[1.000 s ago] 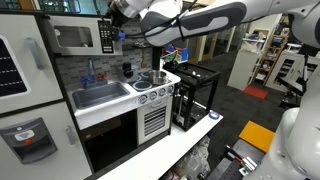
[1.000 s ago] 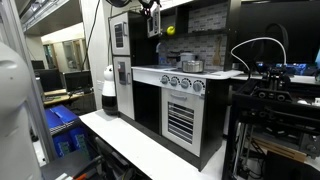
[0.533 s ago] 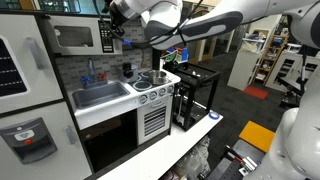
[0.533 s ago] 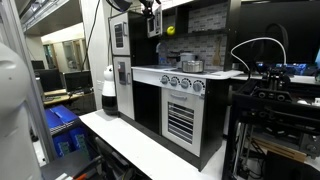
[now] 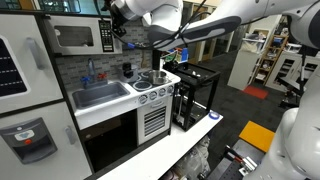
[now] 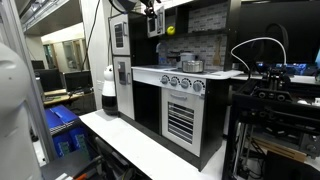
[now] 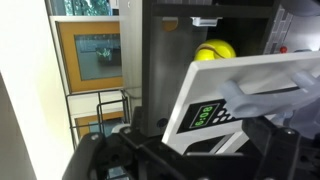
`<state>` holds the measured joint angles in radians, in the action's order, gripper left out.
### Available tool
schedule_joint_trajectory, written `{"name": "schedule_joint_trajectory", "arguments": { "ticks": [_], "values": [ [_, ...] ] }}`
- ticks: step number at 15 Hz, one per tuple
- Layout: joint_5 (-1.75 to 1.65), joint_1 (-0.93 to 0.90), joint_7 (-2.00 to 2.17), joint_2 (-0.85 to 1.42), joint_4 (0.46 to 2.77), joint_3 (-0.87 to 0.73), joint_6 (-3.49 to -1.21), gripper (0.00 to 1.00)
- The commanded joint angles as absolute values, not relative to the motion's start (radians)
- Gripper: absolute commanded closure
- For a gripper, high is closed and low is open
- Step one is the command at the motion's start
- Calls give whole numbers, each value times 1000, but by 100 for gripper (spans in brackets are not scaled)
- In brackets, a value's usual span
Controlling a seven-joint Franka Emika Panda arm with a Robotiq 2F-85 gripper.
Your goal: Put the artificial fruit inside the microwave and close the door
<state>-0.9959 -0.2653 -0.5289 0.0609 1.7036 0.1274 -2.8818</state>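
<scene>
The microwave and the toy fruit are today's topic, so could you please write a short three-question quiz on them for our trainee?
1. True or false: the artificial fruit lies inside the microwave.
2. In the wrist view, the green digits sit on: A) the microwave's button panel; B) the fruit; C) a pot.
3. Fill in: the fruit's colour is ____.
Key: 1 true, it is inside the microwave; 2 A; 3 yellow.
</scene>
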Motion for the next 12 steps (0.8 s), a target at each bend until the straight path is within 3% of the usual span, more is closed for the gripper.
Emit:
{"name": "schedule_joint_trajectory", "arguments": {
  "ticks": [1,12],
  "values": [
    [-1057,-256,-511,83,1693,111,-2937,0],
    [-1157,-258,-484,187,1597,62,-2986,0]
  ]
}}
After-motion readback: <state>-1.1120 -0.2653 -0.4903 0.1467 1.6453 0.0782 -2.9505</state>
